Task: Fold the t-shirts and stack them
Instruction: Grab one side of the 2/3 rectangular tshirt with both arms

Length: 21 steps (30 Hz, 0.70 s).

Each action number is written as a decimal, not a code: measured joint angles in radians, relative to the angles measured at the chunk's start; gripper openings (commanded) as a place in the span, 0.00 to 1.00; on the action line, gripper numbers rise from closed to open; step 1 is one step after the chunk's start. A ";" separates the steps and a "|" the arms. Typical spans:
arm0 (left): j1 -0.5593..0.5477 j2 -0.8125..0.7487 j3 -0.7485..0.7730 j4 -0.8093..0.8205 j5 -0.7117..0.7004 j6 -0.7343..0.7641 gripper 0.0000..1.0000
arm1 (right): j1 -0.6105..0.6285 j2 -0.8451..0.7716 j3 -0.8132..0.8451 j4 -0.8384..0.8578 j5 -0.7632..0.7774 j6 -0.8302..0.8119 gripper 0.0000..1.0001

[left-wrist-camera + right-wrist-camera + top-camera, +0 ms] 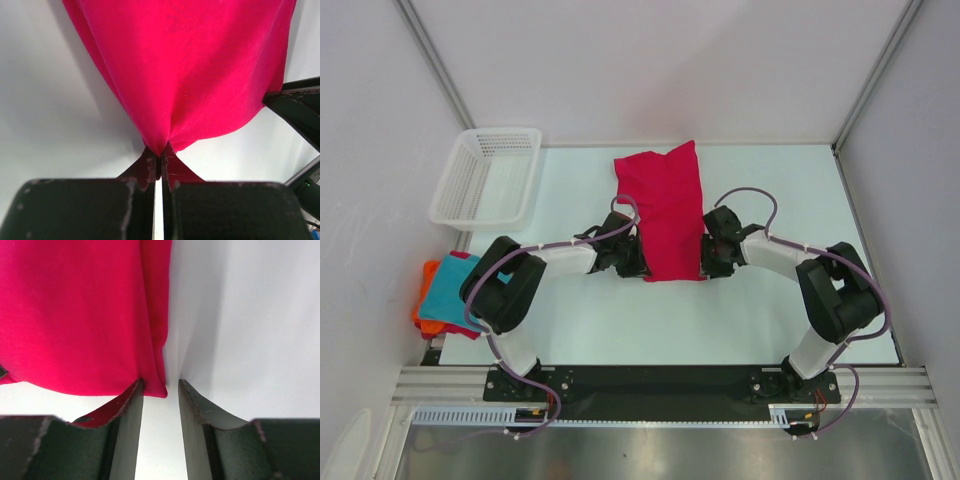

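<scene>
The crimson-pink t-shirt (663, 205) lies as a long folded strip in the middle of the table. My left gripper (632, 262) is shut on its near left corner (160, 145), which bunches into the jaws. My right gripper (708, 262) is open at the near right corner (155, 385); the corner tip lies between the fingers, touching the left one. The teal t-shirt (448, 283) lies on the orange t-shirt (422, 305) at the table's left edge, partly hidden by the left arm, with a bit of crimson cloth (460, 326) beneath.
A white mesh basket (488, 176) stands at the far left corner. The right gripper's body (300, 107) shows in the left wrist view. White walls enclose the table on three sides.
</scene>
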 measured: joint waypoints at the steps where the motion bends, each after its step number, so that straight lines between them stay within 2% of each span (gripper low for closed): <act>1: 0.000 0.000 -0.001 0.000 0.000 0.000 0.00 | 0.003 0.002 0.000 0.005 0.001 0.005 0.36; 5: 0.000 0.000 -0.002 0.002 0.000 0.000 0.00 | 0.015 0.006 0.000 0.020 0.000 0.017 0.31; 8: 0.000 -0.002 -0.003 0.003 0.000 0.000 0.00 | 0.024 0.008 0.000 0.029 0.001 0.023 0.20; 11: 0.000 -0.004 -0.009 0.011 0.000 0.000 0.00 | 0.030 0.011 -0.002 0.039 -0.002 0.036 0.01; 21: 0.000 -0.034 -0.039 0.010 -0.001 0.000 0.00 | 0.051 -0.049 -0.064 0.061 -0.008 0.045 0.00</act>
